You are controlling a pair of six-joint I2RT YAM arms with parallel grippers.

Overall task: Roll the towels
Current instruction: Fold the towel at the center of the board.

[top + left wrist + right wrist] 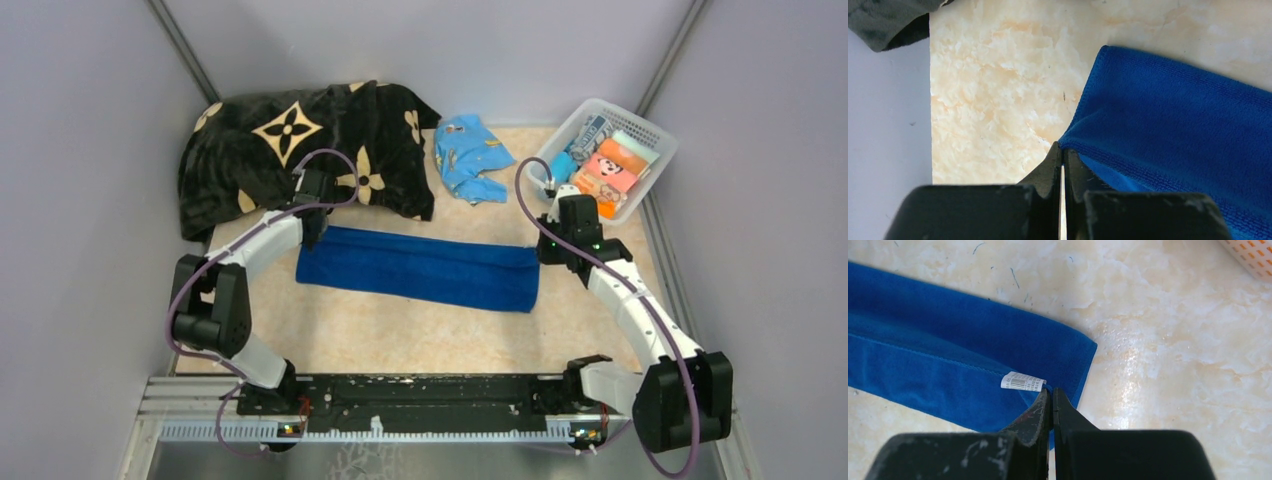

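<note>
While the big blue towel point(420, 268) lies folded in a long strip across the middle of the table point(400, 335), the left gripper point(1063, 150) is pinched tight on its left corner. The right gripper point(1051, 391) has its fingers pressed together at the other end, by the white label point(1022, 382); I cannot tell if it holds cloth. The small turquoise towel point(470, 155) sits crumpled at the back.

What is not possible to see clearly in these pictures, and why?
- Top view: the left arm and right arm cover the ends of the blue towel.
- Right wrist view: label print too small; basket cut by the edge.
- Left wrist view: blanket cut by the edge.
</note>
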